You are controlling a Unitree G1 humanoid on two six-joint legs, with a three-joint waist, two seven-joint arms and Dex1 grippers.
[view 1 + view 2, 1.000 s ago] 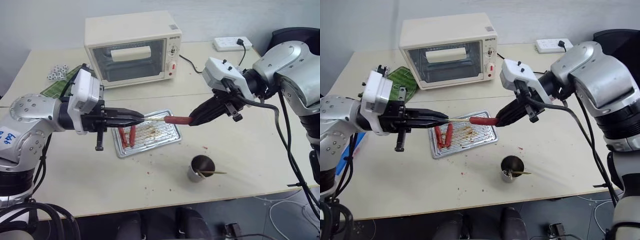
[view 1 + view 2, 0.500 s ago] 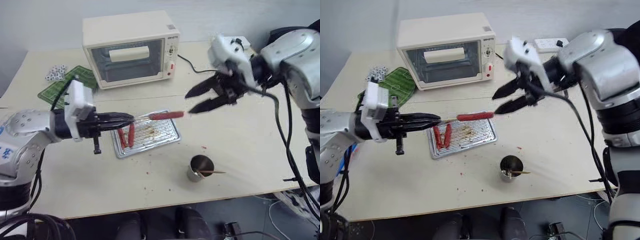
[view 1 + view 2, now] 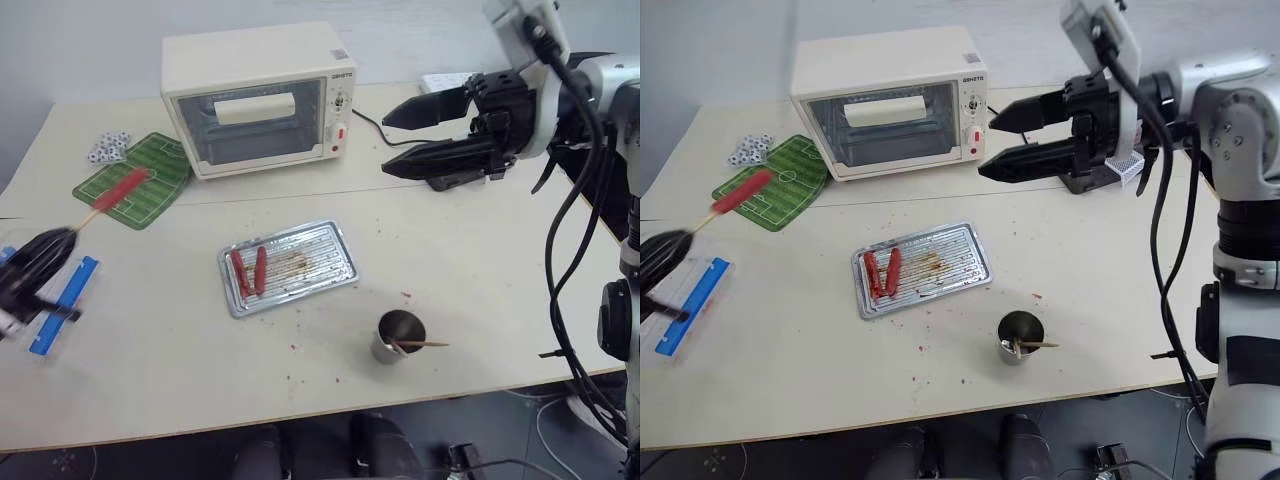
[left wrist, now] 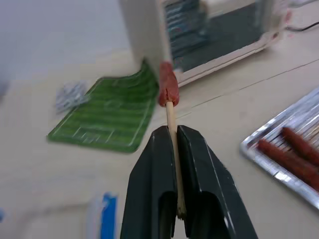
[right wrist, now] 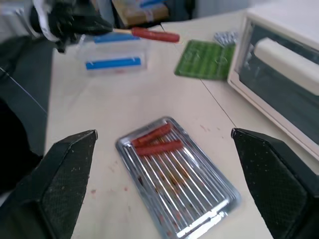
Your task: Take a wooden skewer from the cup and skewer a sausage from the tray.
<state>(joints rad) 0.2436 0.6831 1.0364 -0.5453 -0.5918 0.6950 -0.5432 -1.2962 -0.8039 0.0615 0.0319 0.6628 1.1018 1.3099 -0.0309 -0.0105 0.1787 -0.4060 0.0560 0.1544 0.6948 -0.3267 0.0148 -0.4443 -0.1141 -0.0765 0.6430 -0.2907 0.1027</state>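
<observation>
Your left gripper (image 4: 175,149) has its two black fingers pinched tight on the wooden skewer (image 4: 172,130), and the sausage (image 4: 168,89) sits threaded on the stick's far tip, so the skewering itself looks done. In the head view that gripper hangs at about 9 o'clock, out over the table's left edge, with the loaded stick pointing up toward the green football-pitch mat (image 3: 150,180) at 10 o'clock. Just below it lies the clear plastic box with blue strips (image 3: 62,292).

Your right gripper (image 3: 402,142) stands at about 1 o'clock, raised above the table, its fingers spread wide with nothing between them; the right wrist view looks down past both pads at the tray (image 5: 207,211).

Moving outward, the tray sits near the middle of the table with two more sausages (image 3: 250,270) lying side by side at its left end. The cup (image 3: 400,336) stands at 5 o'clock of the tray, apart from it, with a spare stick leaning out over its rim. The toaster oven (image 3: 260,95) sits at 12 o'clock.

As I judge it, you have both steps finished; all that may remain is deciding where the skewered sausage goes.
</observation>
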